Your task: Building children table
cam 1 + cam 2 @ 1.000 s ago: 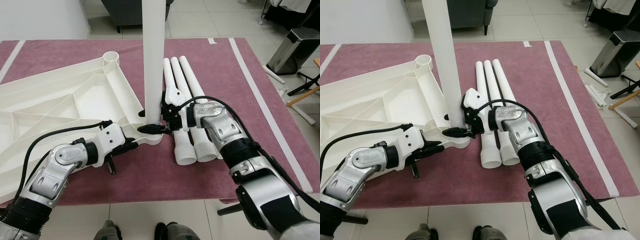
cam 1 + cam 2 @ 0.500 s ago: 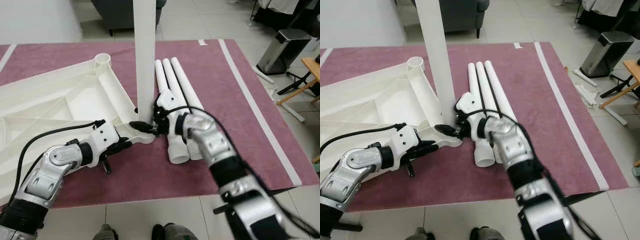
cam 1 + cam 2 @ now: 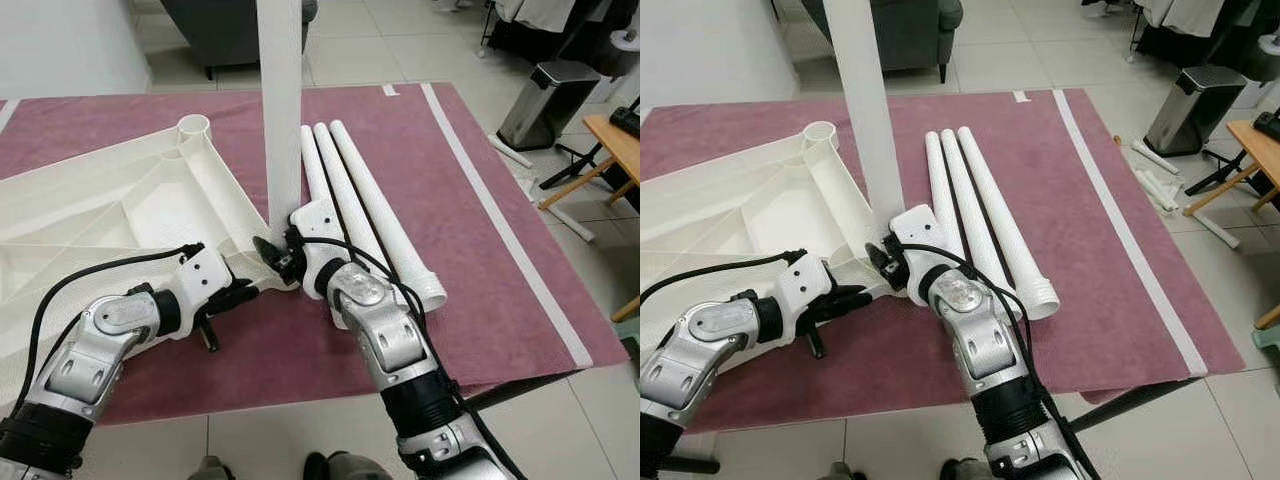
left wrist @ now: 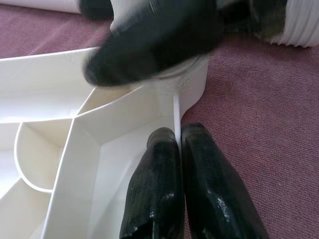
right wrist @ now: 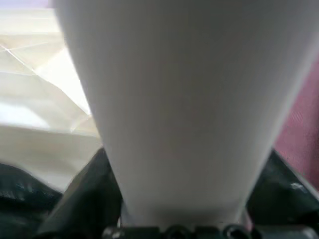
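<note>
Two grippers work our tabletop (image 3: 110, 200): right gripper (image 3: 268, 252) clamps the upright leg (image 3: 280, 100), left gripper (image 3: 232, 297) pinches the rim; a tilt could cross-thread its socket.

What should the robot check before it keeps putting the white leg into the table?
1. Right hand grips the upright white plastic leg at its base: ok.
2. Left hand pinches the rim of the upside-down white plastic tabletop: ok.
3. Leg stands straight in the corner socket: ok.
4. Leg fully seated: cannot tell.
5. Three spare white legs lie on the maroon rug, clear of the socket: ok.
</note>
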Tool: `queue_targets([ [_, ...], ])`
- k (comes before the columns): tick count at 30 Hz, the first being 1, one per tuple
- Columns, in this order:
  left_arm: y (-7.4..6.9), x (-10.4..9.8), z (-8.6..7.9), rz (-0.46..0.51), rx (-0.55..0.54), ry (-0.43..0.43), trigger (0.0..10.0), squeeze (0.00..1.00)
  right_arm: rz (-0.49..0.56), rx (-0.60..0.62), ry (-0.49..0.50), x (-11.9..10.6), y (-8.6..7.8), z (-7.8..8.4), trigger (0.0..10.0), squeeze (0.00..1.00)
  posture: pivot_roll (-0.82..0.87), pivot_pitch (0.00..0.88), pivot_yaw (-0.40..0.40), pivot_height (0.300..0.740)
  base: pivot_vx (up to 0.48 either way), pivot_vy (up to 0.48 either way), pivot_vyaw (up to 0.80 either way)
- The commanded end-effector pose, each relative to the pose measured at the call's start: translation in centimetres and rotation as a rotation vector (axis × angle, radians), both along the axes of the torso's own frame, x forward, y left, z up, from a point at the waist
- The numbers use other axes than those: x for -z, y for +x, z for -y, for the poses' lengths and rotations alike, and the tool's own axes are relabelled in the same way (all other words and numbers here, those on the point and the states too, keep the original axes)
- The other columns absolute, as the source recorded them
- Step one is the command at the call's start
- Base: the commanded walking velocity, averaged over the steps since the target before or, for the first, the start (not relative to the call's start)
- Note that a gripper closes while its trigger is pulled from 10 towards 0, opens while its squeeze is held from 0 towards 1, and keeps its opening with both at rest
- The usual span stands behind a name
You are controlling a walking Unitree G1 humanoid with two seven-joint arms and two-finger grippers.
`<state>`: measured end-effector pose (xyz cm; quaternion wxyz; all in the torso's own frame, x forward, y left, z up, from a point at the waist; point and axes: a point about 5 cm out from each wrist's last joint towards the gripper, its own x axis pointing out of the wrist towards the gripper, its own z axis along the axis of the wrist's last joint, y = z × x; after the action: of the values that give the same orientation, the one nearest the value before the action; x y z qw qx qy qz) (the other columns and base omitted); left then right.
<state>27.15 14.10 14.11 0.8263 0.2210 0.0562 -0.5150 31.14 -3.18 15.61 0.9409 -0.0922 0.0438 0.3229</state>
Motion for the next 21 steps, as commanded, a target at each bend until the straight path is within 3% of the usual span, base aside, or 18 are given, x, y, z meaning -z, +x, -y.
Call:
queue_targets([
  [1,-1.8,1.8,2.4,-0.106,0.16,-0.033,10.0,0.0,-0.075,-0.067,-0.03,1.0,-0.1,-0.6,10.0,1.0,0.1,0.169,-0.014,0.74,0.0,0.0,0.0],
  [2,-1.8,1.8,2.3,-0.106,0.158,-0.033,10.0,0.0,-0.049,-0.151,-0.015,-0.1,-0.4,-0.9,10.0,1.0,0.1,0.169,-0.013,0.74,0.0,0.0,0.0],
  [3,-1.8,1.8,2.3,-0.106,0.157,-0.033,10.0,0.0,-0.039,-0.196,-0.007,-0.5,-0.5,-1.0,10.0,0.9,0.1,0.169,-0.013,0.74,0.0,0.0,0.0],
  [4,-1.8,1.8,2.3,-0.106,0.157,-0.033,10.0,0.0,-0.036,-0.215,-0.004,-0.7,-0.7,-1.1,10.0,0.9,0.1,0.169,-0.013,0.74,0.0,0.0,0.0],
  [5,-1.8,1.8,2.3,-0.105,0.156,-0.033,10.0,0.0,-0.011,-0.302,-0.008,-1.4,-0.9,-1.2,10.0,0.0,0.1,0.169,-0.014,0.74,0.0,0.0,0.0],
  [12,-1.7,1.7,2.3,-0.102,0.155,-0.036,10.0,0.0,0.098,-0.604,-0.065,-3.6,-0.8,-0.5,10.0,0.0,0.11,0.169,-0.015,0.74,0.0,0.0,0.0],
  [17,-1.7,1.6,2.3,-0.101,0.155,-0.036,10.0,0.0,0.116,-0.637,-0.083,-3.8,-0.6,-0.3,10.0,0.0,0.11,0.169,-0.015,0.74,0.0,0.0,0.0],
  [18,-1.7,1.6,2.3,-0.101,0.154,-0.036,10.0,0.0,0.116,-0.692,-0.107,-4.4,0.6,0.4,10.0,0.0,0.11,0.17,-0.015,0.74,0.0,0.0,0.0],
  [21,-1.7,1.6,2.3,-0.101,0.155,-0.037,10.0,0.0,0.116,-0.706,-0.126,-4.8,1.8,0.8,10.0,0.0,0.11,0.17,-0.013,0.74,0.0,0.0,0.0],
])
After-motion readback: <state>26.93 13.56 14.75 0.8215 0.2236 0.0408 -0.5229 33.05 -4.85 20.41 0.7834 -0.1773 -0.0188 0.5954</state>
